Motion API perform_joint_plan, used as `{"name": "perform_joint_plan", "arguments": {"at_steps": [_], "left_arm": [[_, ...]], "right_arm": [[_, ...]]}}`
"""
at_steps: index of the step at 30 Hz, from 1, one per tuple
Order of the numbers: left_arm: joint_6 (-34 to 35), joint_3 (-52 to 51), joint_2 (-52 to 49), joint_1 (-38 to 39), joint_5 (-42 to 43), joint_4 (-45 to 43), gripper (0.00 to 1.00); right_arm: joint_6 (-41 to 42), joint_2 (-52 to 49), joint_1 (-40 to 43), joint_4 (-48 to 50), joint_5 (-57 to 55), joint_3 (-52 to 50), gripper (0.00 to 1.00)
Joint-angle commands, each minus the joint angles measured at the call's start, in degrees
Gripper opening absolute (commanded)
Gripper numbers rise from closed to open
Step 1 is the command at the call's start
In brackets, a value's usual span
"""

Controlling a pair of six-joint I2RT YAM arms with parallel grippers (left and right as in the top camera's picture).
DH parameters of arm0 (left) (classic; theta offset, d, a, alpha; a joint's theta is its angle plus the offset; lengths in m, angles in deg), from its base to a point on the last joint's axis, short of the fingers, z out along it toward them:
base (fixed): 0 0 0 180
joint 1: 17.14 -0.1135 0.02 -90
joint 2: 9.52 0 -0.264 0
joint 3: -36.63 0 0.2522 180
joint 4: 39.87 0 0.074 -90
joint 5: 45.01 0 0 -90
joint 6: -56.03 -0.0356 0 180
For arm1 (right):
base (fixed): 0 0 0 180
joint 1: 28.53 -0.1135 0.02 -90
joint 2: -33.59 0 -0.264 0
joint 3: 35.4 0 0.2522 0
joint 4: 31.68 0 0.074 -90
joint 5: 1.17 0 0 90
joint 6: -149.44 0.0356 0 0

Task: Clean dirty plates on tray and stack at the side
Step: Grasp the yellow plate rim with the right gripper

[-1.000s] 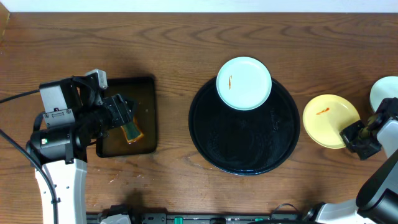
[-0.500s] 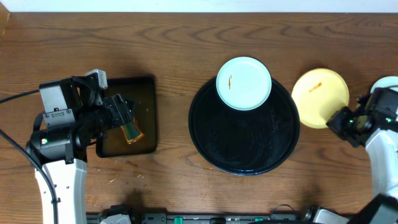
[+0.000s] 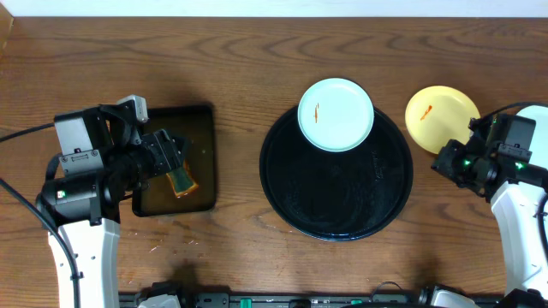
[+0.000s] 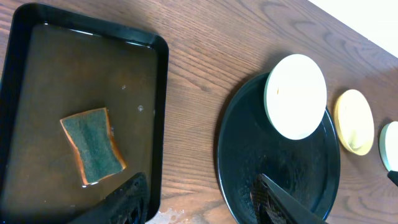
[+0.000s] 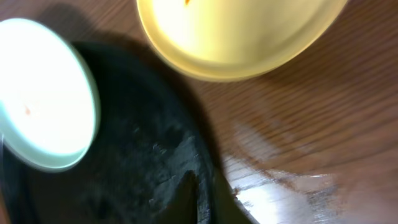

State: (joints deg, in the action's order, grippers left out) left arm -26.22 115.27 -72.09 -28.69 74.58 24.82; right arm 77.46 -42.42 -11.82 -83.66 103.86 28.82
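Entry: yellow plate [image 3: 441, 114], smeared, just beside tray [image 3: 334, 197], over worktop [image 3: 240, 77]. Right jaws raised clear of its rim, not holding it; left jaws wide, empty, above sponge [image 4: 93, 144]. My call: grip it, release only once it lies flat.

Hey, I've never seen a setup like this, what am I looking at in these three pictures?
Two robot arms work at a wooden table. One picture looks down from above; the other two come from a camera on each wrist. The left pincer hangs open, holding nothing, over a rectangular black tray where a sponge lies. In the middle is a round black tray with a smeared mint-green plate at its far rim. Right of it is a smeared yellow plate, the right pincer raised clear of its near edge, not gripping it. Another pale plate peeks in far right.
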Motion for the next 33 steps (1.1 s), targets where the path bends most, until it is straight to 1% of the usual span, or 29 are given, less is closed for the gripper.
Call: {"name": "perform_joint_plan", "arguments": {"at_steps": [1,2,3,5,13,16,20,21,22,27,30,33], "left_arm": [[0.44,0.83,0.09,0.17,-0.31,-0.02,0.55],[0.44,0.83,0.09,0.17,-0.31,-0.02,0.55],[0.46,0.83,0.09,0.17,-0.31,-0.02,0.55],[0.44,0.83,0.09,0.17,-0.31,-0.09,0.55],[0.46,0.83,0.09,0.17,-0.31,-0.42,0.55],[0.46,0.83,0.09,0.17,-0.31,-0.42,0.55],[0.46,0.83,0.09,0.17,-0.31,-0.02,0.55],[0.46,0.83,0.09,0.2,-0.31,-0.02,0.55],[0.46,0.83,0.09,0.2,-0.31,-0.02,0.55],[0.46,0.83,0.09,0.17,-0.31,0.5,0.55],[0.44,0.83,0.09,0.17,-0.31,1.29,0.55],[0.44,0.83,0.09,0.17,-0.31,1.42,0.55]], "right_arm": [[5.84,-0.07,2.8,1.4,-7.8,-0.26,0.3],[7.26,-0.61,3.78,2.12,-9.38,-0.26,0.37],[8.15,-1.31,4.52,3.06,-10.27,-0.26,0.4],[8.37,-3.82,5.9,6.54,-10.08,-0.26,0.42],[10.21,-17.05,5.53,17.77,-8.22,-0.26,0.43],[11.87,-20.13,5.35,19.91,-9.2,-0.26,0.43],[15.91,-23.15,5.38,19.87,-10.91,-0.26,0.4],[16.98,-24.02,5.38,20.11,-11.82,-0.26,0.38],[18.03,-25.0,5.38,20.55,-12.57,-0.26,0.33],[22.86,-29.03,5.4,21.31,-15.06,-0.26,0.17],[24.57,-29.22,5.4,21.59,-15.02,-0.24,0.02],[24.81,-28.89,5.64,22.01,-15.02,0.2,0.01]]}}
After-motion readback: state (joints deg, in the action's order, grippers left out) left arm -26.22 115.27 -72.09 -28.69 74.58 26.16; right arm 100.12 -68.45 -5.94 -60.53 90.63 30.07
